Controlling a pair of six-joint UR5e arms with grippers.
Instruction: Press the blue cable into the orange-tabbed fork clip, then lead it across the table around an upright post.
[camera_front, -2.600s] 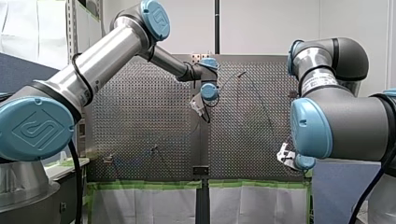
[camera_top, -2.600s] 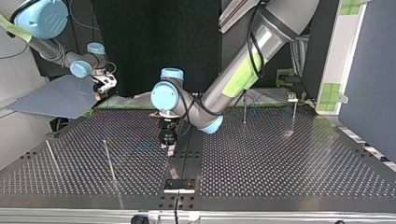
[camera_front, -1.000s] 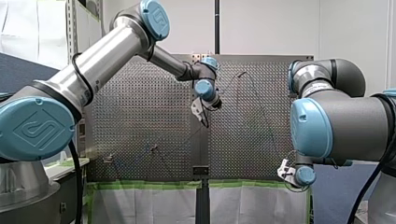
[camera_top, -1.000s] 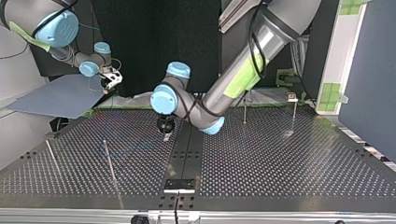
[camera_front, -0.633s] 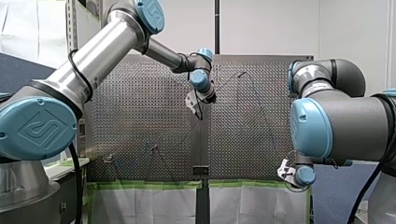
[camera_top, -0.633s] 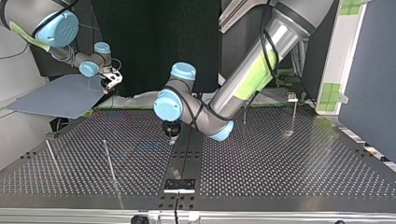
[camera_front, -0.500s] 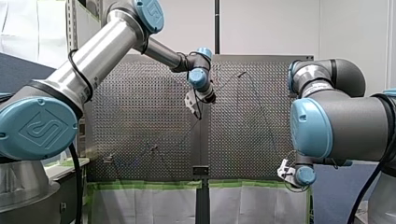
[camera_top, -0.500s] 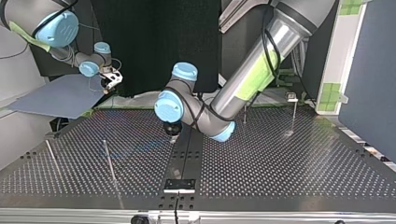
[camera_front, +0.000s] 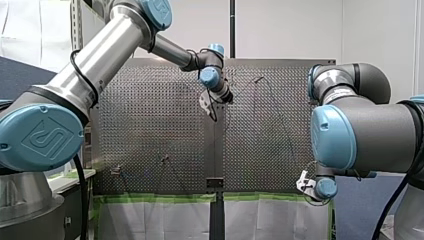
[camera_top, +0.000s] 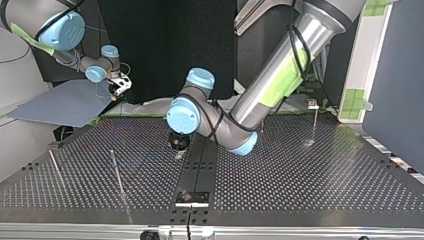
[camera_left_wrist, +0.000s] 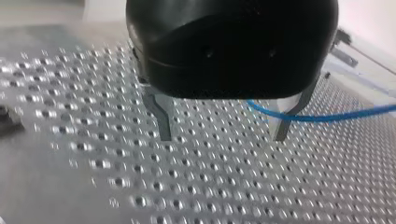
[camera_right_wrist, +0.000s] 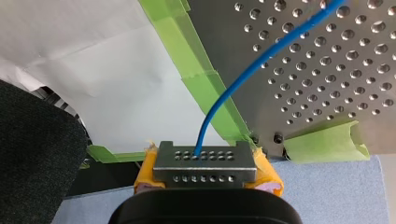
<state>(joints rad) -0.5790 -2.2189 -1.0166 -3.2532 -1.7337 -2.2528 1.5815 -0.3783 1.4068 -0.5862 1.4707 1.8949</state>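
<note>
Your left claw (camera_left_wrist: 223, 133) hangs over the perforated surface (camera_left_wrist: 140, 177) near its middle. Its two metal fingers (camera_left_wrist: 161, 116) are spread apart and clamp nothing. The blue cable (camera_left_wrist: 336, 115) passes right by one finger and runs out sideways above the holes; you cannot tell whether it touches. Your right claw (camera_right_wrist: 204, 163) sits off the surface's edge, its yellow pads (camera_right_wrist: 264, 170) pressed together on the cable. From there the cable climbs past the green tape (camera_right_wrist: 201, 84) onto the surface. Thin upright posts (camera_top: 116, 171) stand apart from the left claw. The blue joint caps (camera_front: 40, 137) bear an embossed emblem. The label (camera_front: 345, 89) on your right arm is too small to read.
</note>
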